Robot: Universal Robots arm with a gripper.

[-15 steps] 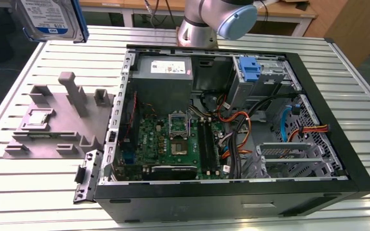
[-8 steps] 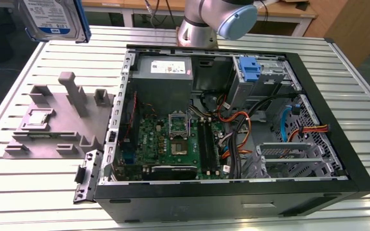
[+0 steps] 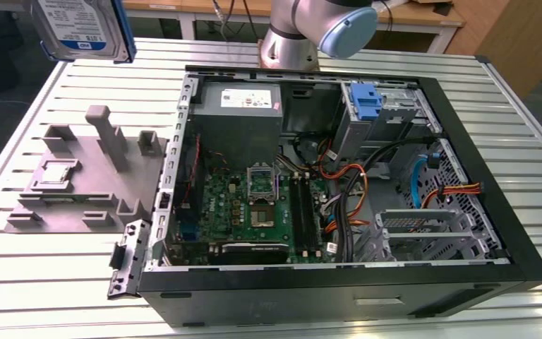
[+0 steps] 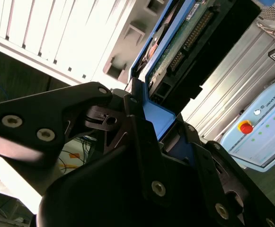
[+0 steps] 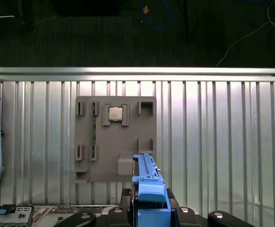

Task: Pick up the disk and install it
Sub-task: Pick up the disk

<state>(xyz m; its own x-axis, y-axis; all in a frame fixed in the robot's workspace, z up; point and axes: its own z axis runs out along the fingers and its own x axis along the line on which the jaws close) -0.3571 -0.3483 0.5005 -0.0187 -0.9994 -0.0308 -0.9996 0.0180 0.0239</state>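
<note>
Gripping flat silver metal disk [image 3: 78,25] by its blue plastic carrier, black tool [image 4: 158,118] clamped on carrier end; disk high above slatted metal bench [image 3: 26,275]. Judged rigid, weighty, shock-fragile; hold carrier edges.

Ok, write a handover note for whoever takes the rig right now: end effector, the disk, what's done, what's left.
End effector: shut on the flat silver metal disk in its blue plastic carrier.
Disk: held in the air above the grey plastic fixture tray on the slatted metal table, at the exterior view's left.
Done: pick-up.
Left: install; the disk is not yet in the open black computer case.
</note>
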